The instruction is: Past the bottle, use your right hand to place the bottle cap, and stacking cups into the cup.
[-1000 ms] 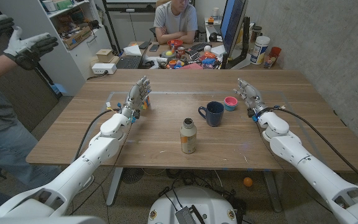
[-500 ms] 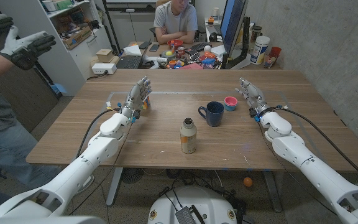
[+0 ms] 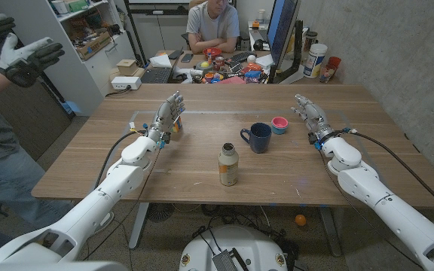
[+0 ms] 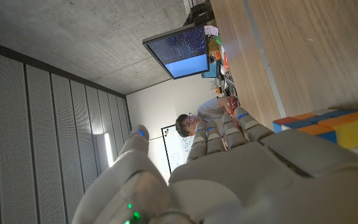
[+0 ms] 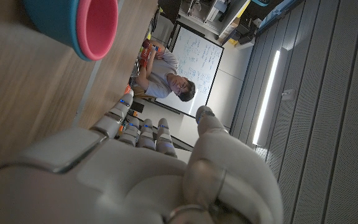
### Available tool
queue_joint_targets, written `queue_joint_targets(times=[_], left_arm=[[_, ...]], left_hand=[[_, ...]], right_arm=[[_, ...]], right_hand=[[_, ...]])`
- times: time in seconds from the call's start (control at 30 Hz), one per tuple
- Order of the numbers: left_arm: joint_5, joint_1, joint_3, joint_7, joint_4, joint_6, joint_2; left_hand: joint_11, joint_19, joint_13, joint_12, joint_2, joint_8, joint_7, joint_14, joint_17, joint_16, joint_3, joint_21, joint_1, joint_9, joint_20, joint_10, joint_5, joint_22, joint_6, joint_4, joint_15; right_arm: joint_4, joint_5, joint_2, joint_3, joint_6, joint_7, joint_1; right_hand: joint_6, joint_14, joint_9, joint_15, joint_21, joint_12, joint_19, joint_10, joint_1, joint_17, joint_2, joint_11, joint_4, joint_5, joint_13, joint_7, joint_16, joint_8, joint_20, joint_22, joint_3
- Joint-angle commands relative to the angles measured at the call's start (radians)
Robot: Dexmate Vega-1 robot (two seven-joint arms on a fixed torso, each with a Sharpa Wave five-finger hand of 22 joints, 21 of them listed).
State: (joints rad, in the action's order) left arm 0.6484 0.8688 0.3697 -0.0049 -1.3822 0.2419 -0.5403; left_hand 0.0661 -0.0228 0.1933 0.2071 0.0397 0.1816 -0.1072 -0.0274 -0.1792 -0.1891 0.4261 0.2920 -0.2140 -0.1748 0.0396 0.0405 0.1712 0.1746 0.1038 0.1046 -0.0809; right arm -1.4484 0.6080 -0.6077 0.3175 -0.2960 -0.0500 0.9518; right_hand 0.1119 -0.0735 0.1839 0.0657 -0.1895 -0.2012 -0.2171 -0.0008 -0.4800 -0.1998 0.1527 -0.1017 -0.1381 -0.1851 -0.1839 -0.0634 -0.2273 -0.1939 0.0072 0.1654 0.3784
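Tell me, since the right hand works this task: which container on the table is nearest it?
The pink-and-teal stacking cups, just inboard of the right hand. The dark blue cup sits farther toward the middle, and the bottle nearer the robot.

Both arms reach forward from the near corners over the table (image 3: 202,169), wide apart. The left hand (image 3: 167,117) stands with fingers stretched forward and slightly spread, holding nothing. The right hand (image 3: 310,117) is likewise raised, fingers extended and apart, with nothing in it.
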Motion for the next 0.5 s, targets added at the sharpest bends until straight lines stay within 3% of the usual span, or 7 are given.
queue_joint_targets(times=[0.03,0.5], left_arm=[[-0.015,-0.010,0.004,-0.004,-0.014,0.010,-0.004],[-0.010,-0.018,0.007,-0.027,-0.009,0.014,-0.005]], left_hand=[[0.009,0.002,0.005,0.002,0.007,0.003,-0.003,0.003,-0.004,0.000,0.006,-0.004,-0.005,-0.003,0.006,-0.004,0.006,0.003,-0.003,0.003,-0.008],[0.001,0.016,0.005,-0.002,0.008,0.002,-0.002,0.022,-0.004,0.006,0.005,-0.018,-0.004,-0.003,0.003,-0.017,0.006,0.003,-0.008,0.005,-0.010]], right_arm=[[-0.057,-0.019,-0.046,-0.039,-0.011,-0.041,0.065],[-0.123,-0.069,-0.094,-0.075,-0.004,-0.107,0.134]], right_hand=[[0.022,0.009,0.003,-0.001,-0.003,-0.007,-0.003,0.018,-0.018,0.000,-0.001,0.000,-0.012,-0.005,-0.005,0.005,0.006,-0.012,0.003,0.004,0.006],[0.050,0.018,0.003,-0.010,-0.002,-0.008,-0.001,0.033,-0.078,0.004,0.002,0.012,-0.036,-0.005,-0.006,0.035,0.011,-0.017,-0.001,0.004,0.031]])
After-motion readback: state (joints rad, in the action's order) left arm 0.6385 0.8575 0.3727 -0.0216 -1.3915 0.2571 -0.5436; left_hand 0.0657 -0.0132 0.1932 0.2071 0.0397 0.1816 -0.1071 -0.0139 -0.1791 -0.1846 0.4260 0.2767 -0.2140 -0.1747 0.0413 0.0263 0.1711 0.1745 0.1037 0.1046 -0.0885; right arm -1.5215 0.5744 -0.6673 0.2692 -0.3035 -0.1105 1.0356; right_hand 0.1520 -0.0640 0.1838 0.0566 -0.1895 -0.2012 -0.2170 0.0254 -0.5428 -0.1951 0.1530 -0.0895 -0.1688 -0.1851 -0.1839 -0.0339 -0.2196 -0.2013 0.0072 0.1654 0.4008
